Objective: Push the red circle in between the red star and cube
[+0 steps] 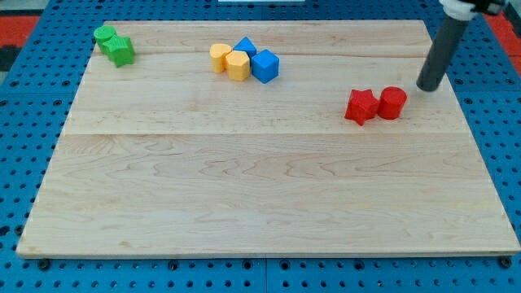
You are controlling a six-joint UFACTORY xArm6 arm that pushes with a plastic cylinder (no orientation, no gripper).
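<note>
Now my tip (426, 88) sits at two o'clock of the red circle (392, 102), which touches the red star (361, 107); no claw shows.

A single camera looks down at a slant from the 6 o'clock edge of the wooden board (260, 187) toward 12 o'clock, high enough to take in all four edges (the far edge reads shorter than the near one). A blue pegboard (32, 268) frames it. The rod enters at 2 o'clock.
</note>
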